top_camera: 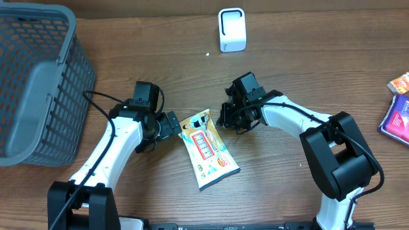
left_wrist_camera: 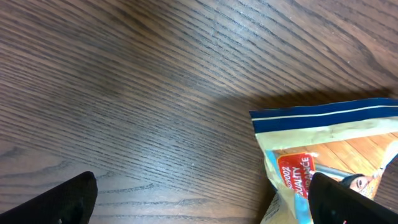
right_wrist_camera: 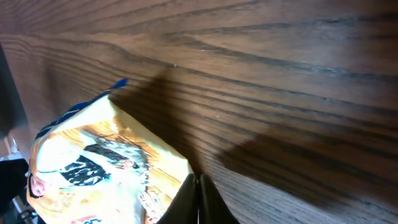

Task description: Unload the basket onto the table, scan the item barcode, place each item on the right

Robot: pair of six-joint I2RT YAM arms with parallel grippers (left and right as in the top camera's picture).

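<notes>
Snack packet parked between both grippers, scanner way at the back

Overhead view: the snack packet (top_camera: 208,148) lies flat on the wooden table (top_camera: 128,51), about mid-table, printed side up, with its long axis running from far-left to near-right. The left gripper (top_camera: 171,125) is right at the packet's far-left corner, and the right gripper (top_camera: 225,119) is just beside its far-right corner. A white scanner (top_camera: 231,29) stands upright near the far edge, well apart from the packet. A grey basket (top_camera: 38,83) fills the far-left corner, and a couple of other packets (top_camera: 397,112) sit at the right edge.

Left wrist view: the jaws are spread wide, with mostly bare wood between them. One dark finger (left_wrist_camera: 59,202) shows at the lower left, the other at the lower right, in front of the packet's corner with the blue stripe. Can't tell if that finger is touching the packet or just above it.

Right wrist view: the jaws are squeezed fully together, the two fingers (right_wrist_camera: 183,211) meeting in a thin seam at the bottom of the frame. The packet fills the lower left, its edge just beside them. Can't tell whether they've nipped that edge or closed on nothing next to it.
</notes>
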